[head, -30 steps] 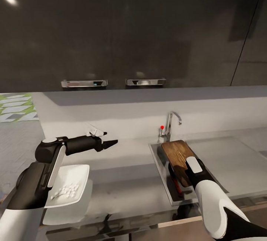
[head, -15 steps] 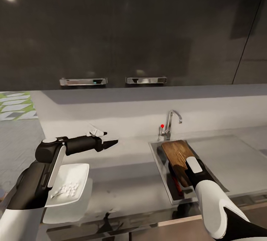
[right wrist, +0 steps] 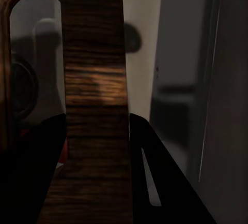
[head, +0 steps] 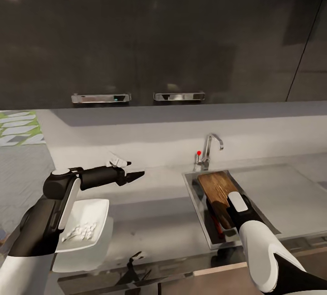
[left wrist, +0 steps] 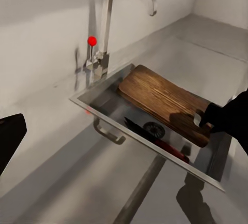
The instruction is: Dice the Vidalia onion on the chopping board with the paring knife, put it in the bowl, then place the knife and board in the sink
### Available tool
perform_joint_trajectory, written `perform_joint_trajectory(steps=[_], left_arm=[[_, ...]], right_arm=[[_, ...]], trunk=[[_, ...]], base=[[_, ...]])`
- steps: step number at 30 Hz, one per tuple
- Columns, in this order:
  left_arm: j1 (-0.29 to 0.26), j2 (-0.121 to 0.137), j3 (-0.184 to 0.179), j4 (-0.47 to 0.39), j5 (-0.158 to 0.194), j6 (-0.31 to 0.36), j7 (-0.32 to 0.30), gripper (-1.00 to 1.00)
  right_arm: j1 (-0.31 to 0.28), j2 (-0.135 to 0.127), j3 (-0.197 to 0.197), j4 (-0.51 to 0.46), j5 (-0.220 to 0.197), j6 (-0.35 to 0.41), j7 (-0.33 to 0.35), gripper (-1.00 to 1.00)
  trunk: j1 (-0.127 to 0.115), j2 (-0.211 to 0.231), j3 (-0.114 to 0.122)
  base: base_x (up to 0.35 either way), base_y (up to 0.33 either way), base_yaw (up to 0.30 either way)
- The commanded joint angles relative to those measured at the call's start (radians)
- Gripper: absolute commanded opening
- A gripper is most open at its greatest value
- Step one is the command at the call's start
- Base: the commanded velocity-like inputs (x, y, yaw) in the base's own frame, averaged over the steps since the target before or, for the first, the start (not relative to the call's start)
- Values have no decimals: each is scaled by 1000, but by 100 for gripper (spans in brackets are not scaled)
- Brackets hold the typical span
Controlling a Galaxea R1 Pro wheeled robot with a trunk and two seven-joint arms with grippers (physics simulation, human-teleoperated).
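Your right gripper (right wrist: 97,131) grips the chopping board (head: 217,189), lowered into the sink (head: 195,199) over the paring knife (left wrist: 157,138); some diced onion (head: 81,232) sits in the bowl (head: 91,213). Only release remains.

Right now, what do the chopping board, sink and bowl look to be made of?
The chopping board looks like dark brown wood with a matte finish: grain lines run along it. The sink looks like brushed stainless steel: grey walls with soft reflections. The bowl is plain glossy white, perhaps ceramic or plastic; the render leaves that open.
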Motion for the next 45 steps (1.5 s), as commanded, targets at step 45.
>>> perform_joint_trajectory(steps=[45], left_arm=[[-1,0,-1,0,3,6,-1,100]], right_arm=[[-1,2,-4,-3,3,10,-3,-100]], trunk=[[1,-2,-37]], base=[[16,-33,35]])
